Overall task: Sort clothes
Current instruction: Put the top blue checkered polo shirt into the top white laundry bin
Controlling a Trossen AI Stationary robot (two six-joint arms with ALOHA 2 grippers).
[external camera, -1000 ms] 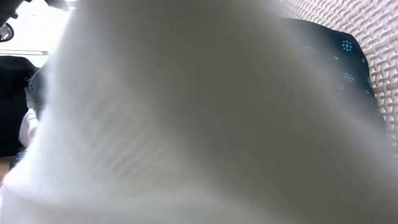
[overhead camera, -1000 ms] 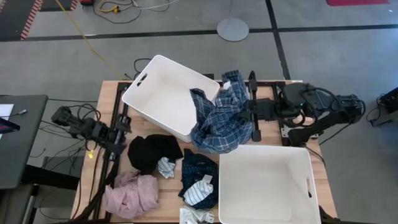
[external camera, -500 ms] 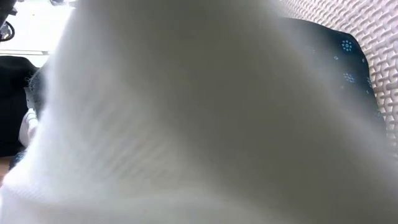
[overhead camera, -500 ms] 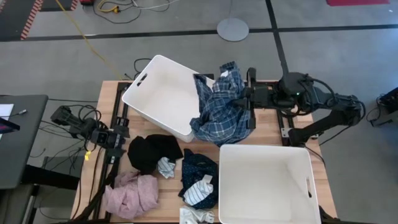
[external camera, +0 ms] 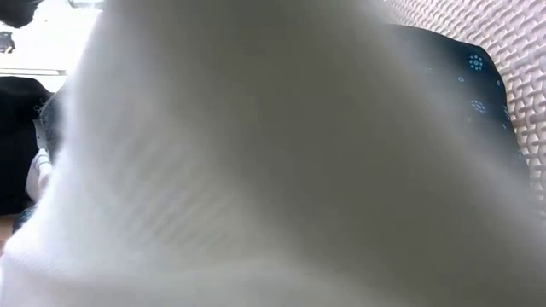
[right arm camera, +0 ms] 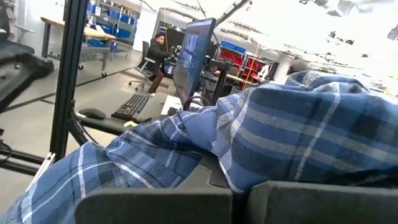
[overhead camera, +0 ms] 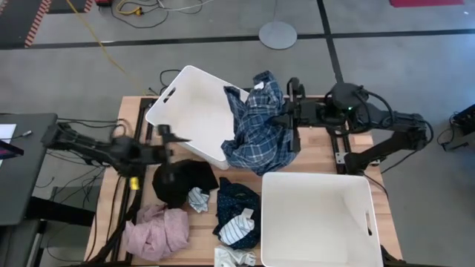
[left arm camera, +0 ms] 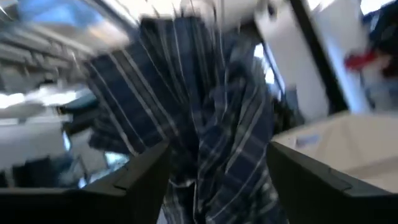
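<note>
The blue plaid shirt (overhead camera: 256, 126) hangs bunched at the far middle of the table, and my right gripper (overhead camera: 286, 119) is shut on it. The shirt's left part (overhead camera: 234, 100) drapes over the far-left white bin's (overhead camera: 189, 111) right rim. My left gripper (overhead camera: 172, 137) stands open, clear of the table, between that bin's near wall and the black garment (overhead camera: 182, 180). In the left wrist view nothing lies between the fingers of my left gripper (left arm camera: 217, 149); the shirt (left arm camera: 205, 112) shows farther off. The pink garment (overhead camera: 156, 231), the navy dotted garment (overhead camera: 237, 204) and socks (overhead camera: 239, 226) lie near the front. My right gripper is shut on the shirt's bunched upper right part (right arm camera: 249, 168), its fingers level and pointing toward the table's left. Folds of cloth drape over the fingers (right arm camera: 186, 202) and hide the exact place of contact. The shirt hangs below the fingers, with its lower end (overhead camera: 252, 159) down between the two bins.
A second white bin (overhead camera: 315, 219) stands at the near right. A small white sock (overhead camera: 197, 199) lies beside the black garment, another (overhead camera: 234, 257) at the front edge. In the low view a white cloth (external camera: 256, 170) close to the camera fills nearly everything.
My left arm has swung out from the table's left edge toward the right and risen, and now reaches to the far-left bin's near wall. My right gripper has moved the shirt slightly up and toward the table's far side, and the cloth hangs over that bin's rim about as much as before.
</note>
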